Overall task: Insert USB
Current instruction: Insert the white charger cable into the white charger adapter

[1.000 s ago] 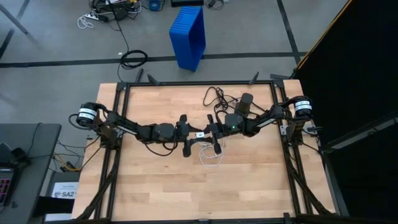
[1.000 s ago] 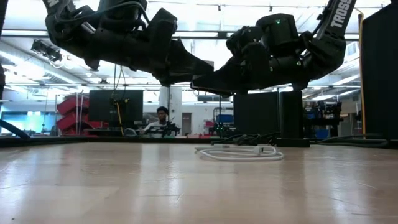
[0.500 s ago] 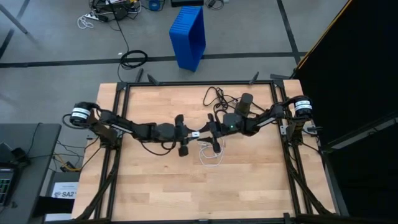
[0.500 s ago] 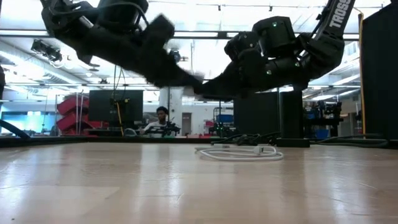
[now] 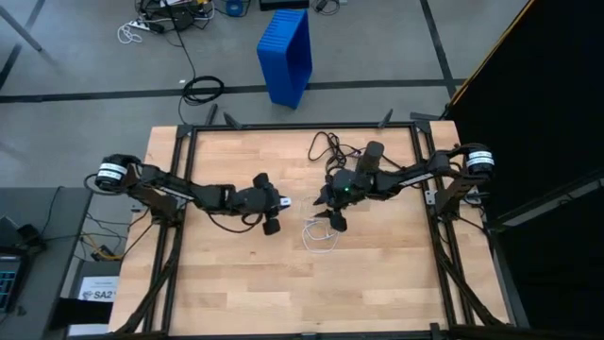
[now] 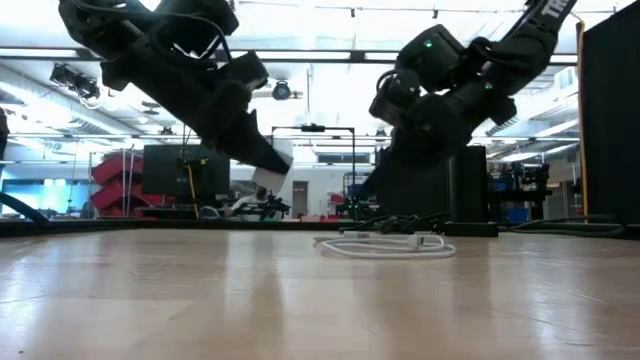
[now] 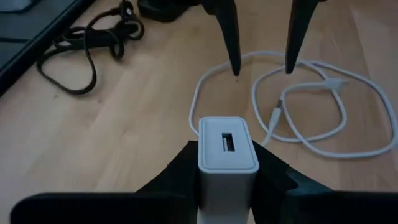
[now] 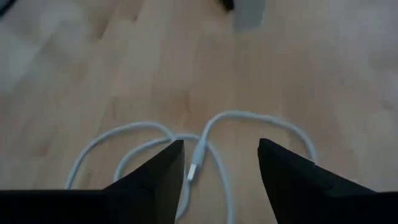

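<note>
The USB cable (image 5: pixel 321 236), a thin white loop, lies flat on the wooden table (image 5: pixel 236 274). It also shows in the low view (image 6: pixel 385 245). Its small plug end (image 8: pixel 194 168) lies inside the loop. My right gripper (image 8: pixel 221 144) is open and empty, tipped down over the loop, with its fingers on either side of the plug above it; it also shows in the high view (image 5: pixel 332 212). My left gripper (image 5: pixel 274 203) is shut on a white charger block (image 7: pixel 227 144) to the left of the cable, above the table. The block's port faces the cable. My left gripper pinches the white charger block by its two opposite sides (image 7: pixel 205 171) between its two fingers. The fingers come from the table's left, slanting down. The block is lifted clear of the table and sticks out past the fingertips with its port end forward.
A black adapter box (image 5: pixel 373 156) stands behind the right gripper, and its thin black cord (image 5: pixel 326 146) lies tangled at the far middle of the table. The table's near half is bare wood. A blue crate (image 5: pixel 286 55) stands on the floor beyond the far edge.
My left gripper has drawn back toward the table's left edge with the white block, away from my right gripper, and has tipped down. My right gripper has tipped down toward the white cable loop. The cable has stayed where it was.
</note>
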Robot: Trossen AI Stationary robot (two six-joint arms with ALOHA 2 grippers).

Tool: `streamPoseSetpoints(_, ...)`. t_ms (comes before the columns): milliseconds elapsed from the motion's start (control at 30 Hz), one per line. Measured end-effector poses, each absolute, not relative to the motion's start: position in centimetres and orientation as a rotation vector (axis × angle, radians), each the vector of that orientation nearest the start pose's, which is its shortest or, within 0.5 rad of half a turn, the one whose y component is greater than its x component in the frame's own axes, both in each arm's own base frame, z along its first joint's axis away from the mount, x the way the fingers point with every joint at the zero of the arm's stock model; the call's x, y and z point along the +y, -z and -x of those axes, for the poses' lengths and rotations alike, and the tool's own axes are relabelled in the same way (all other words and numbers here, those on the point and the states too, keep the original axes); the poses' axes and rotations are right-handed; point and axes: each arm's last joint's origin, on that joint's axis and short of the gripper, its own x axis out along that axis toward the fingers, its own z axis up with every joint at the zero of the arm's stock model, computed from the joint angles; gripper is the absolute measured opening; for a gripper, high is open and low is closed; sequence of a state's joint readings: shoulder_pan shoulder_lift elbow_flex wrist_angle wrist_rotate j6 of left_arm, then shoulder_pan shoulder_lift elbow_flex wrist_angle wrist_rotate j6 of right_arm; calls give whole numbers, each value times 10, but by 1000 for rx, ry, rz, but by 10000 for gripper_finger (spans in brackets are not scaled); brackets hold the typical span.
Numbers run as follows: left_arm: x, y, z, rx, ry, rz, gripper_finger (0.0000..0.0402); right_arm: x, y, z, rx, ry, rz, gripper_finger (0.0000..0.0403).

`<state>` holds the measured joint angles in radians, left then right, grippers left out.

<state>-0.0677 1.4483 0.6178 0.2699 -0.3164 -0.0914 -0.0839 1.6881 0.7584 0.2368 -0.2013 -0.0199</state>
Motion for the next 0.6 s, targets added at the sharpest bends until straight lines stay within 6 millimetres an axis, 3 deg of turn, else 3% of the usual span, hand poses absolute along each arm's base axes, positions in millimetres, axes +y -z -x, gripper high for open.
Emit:
streamPoseSetpoints(367, -10, -175, -278, 536, -270, -1, 75, -8, -129, -344, 779, -169, -59, 153)
streamPoseSetpoints(600, -10, -175, -278, 535, -267, 1, 75, -7, -117, -350, 820, -148, -58, 148)
